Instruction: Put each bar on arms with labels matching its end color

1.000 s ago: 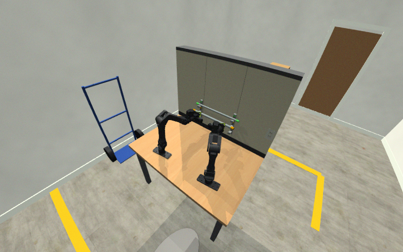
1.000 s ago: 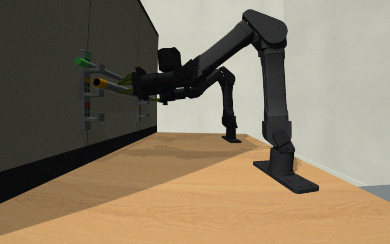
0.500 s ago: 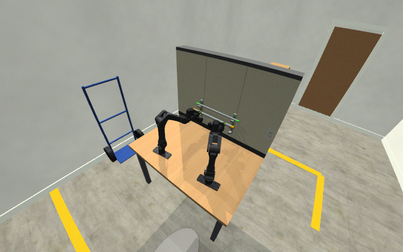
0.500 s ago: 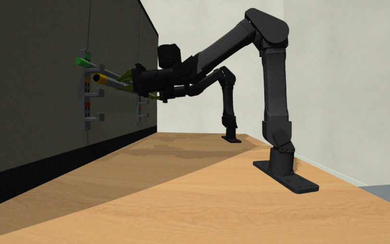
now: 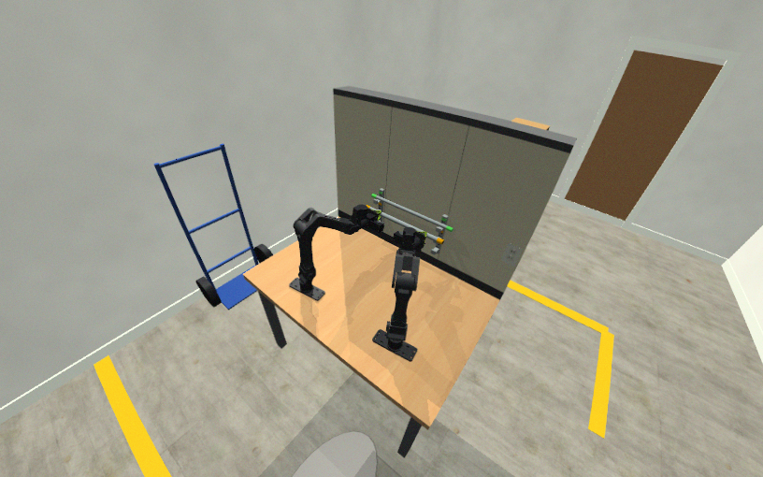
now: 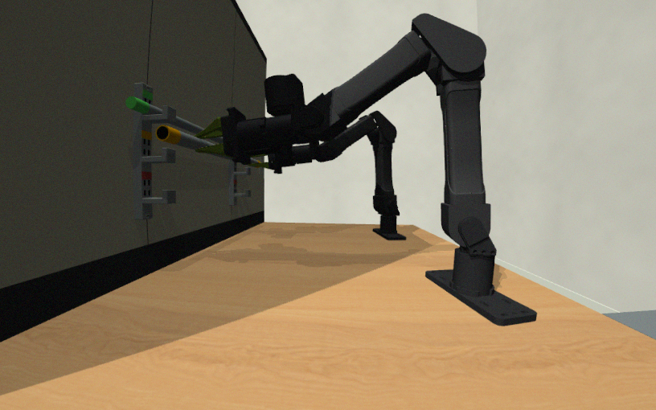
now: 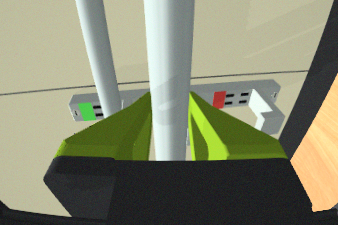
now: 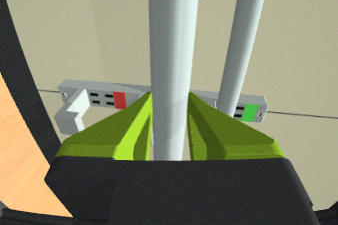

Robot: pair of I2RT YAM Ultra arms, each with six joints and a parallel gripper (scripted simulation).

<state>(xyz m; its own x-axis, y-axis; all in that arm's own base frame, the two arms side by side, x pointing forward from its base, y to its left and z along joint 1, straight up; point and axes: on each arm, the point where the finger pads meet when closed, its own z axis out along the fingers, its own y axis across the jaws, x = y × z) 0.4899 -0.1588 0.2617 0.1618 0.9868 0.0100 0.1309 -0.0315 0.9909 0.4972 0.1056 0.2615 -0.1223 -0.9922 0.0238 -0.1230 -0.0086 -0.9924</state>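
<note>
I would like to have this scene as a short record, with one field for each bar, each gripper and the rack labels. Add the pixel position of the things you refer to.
green-ended bar: on the top rack arms (image 6: pixel 154 117)
orange-ended bar: held, off the rack, above the middle arms
left gripper (image 7: pixel 170 99): shut on the orange-ended bar (image 7: pixel 170 36) (image 8: pixel 174 36)
right gripper (image 8: pixel 170 93): shut on the same bar
labels, top to bottom: green (image 6: pixel 147 95), orange (image 6: pixel 145 134), red (image 6: pixel 145 175)
remaining: lower and release the orange-ended bar
</note>
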